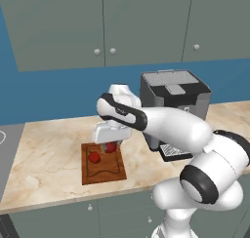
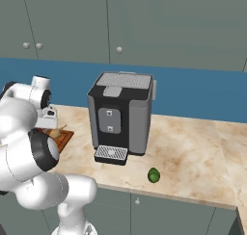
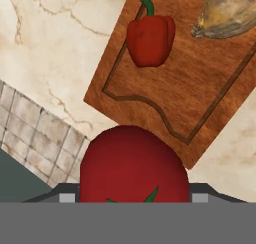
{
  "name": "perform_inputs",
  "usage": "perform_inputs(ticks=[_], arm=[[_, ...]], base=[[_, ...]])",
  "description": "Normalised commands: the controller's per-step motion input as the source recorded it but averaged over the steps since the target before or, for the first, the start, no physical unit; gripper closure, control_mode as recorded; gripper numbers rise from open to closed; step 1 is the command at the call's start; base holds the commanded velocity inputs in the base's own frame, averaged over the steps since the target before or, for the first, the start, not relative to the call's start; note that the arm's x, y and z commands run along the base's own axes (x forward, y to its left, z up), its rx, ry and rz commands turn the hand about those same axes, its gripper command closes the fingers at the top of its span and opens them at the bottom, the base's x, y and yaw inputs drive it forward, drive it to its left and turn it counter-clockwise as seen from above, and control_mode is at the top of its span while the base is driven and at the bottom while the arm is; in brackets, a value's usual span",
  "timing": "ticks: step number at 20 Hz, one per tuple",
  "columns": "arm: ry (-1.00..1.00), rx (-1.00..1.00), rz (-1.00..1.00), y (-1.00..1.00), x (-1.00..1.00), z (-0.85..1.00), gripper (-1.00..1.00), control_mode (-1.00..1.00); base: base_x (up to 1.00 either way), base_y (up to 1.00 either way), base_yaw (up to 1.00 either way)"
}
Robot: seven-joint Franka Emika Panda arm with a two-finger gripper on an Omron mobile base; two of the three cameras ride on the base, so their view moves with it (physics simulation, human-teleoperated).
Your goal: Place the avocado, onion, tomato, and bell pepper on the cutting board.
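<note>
The tomato (image 3: 134,165) is held in the gripper (image 1: 110,145), jaws partly closed around it and carried over the cutting board (image 1: 102,171), near the board's near end in the left base view. In the hand view the board's edge and corner sit right under/just past the tomato, w/ marble counter (image 1: 44,154) showing beside it, so it's not clear the tomato is fully over the wood.

Bell pepper (image 3: 150,37) is already lying on the board ahead of the gripper, and the onion (image 3: 230,13) is on the board too, further out and to one side. Avocado (image 2: 154,175) is well apart from the gripper, on the counter past the coffee machine (image 2: 121,116), not yet fetched.

Risks, imo: if the tomato gets released this close to the edge, it could land on the rim groove and roll off onto the counter, being round. If it's dropped from height, a bounce into the pepper could happen. The reach around the coffee machine for the avocado looks awkward as well.
</note>
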Motion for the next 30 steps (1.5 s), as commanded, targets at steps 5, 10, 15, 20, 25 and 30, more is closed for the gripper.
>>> perform_inputs(ticks=[5,10,15,20,25,30], arm=[[0.0,-0.01,0.0,0.35,0.28,-0.17,1.0,-1.0],[0.01,-0.05,0.0,0.09,0.18,-0.37,1.0,-1.0],[0.0,-0.01,0.0,0.13,0.0,-0.28,1.0,-1.0],[0.0,0.0,0.0,0.09,-0.05,-0.26,1.0,-1.0],[0.02,0.0,0.0,0.0,0.0,-0.38,1.0,-1.0],[0.03,0.0,0.0,0.0,0.0,-0.38,1.0,-1.0]], base=[[0.0,0.0,0.0],[0.0,0.0,0.0],[0.0,0.0,0.0],[0.0,0.0,0.0],[0.0,0.0,0.0],[0.0,0.0,0.0]])
